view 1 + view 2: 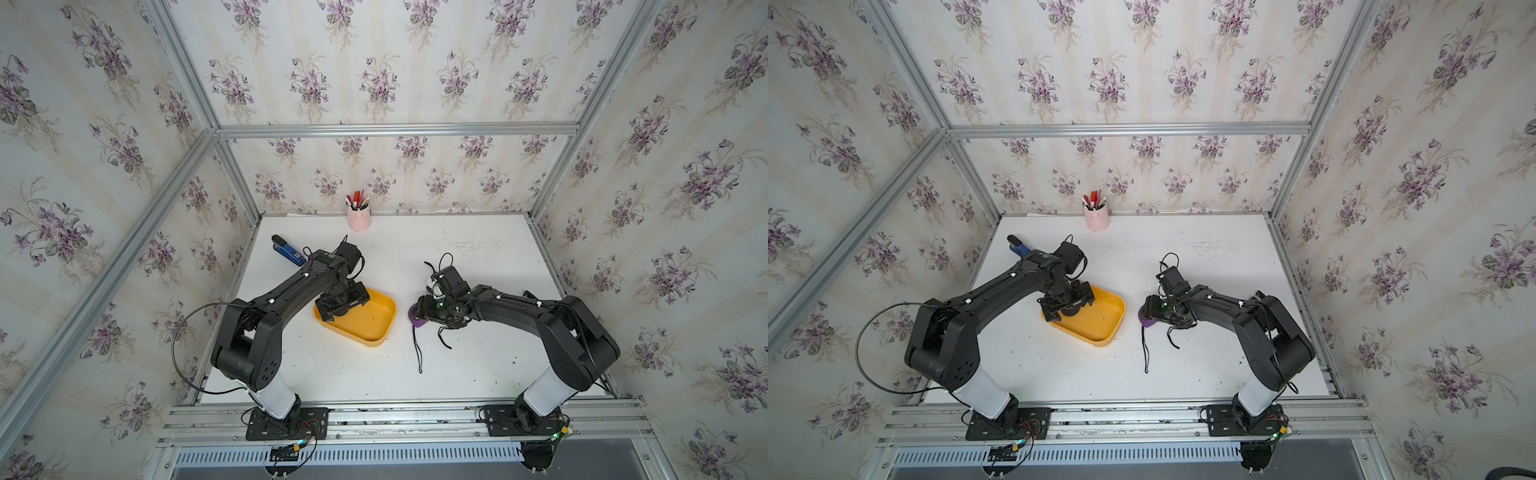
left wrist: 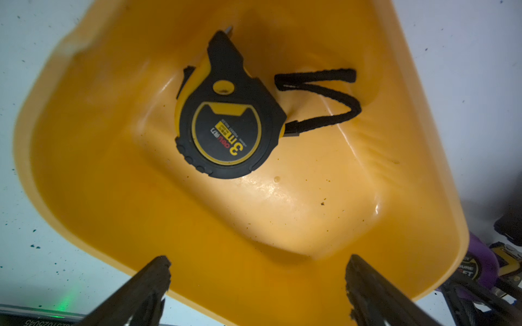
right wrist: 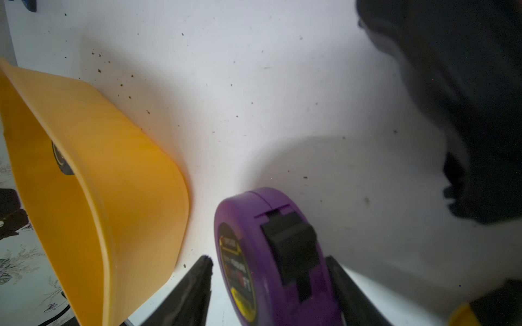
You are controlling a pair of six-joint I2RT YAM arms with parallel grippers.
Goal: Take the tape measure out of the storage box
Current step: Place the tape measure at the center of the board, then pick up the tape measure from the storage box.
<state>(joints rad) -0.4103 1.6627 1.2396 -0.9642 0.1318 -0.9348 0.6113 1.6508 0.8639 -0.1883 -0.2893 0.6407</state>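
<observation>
While the left pincer (image 2: 258,264) hovers: jaws spread wide above the shallow yellow plastic storage box (image 1: 370,326).
Black-and-yellow tape measure (image 2: 228,127): lying flat inside that box, black strap (image 2: 313,76) curled beside it.
Right pincer (image 3: 268,259): jaws apart, straddling the purple round tape measure (image 1: 417,316).
Purple one: standing on edge on the white counter (image 1: 478,257), just beside the box.

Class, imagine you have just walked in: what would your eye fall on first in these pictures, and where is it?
The bright yellow storage box near the table's middle stands out, with a black-and-yellow tape measure lying flat inside and the open left gripper over it. Right beside the box, a purple tape measure stands on edge on the white table between the right gripper's parted fingers.
</observation>
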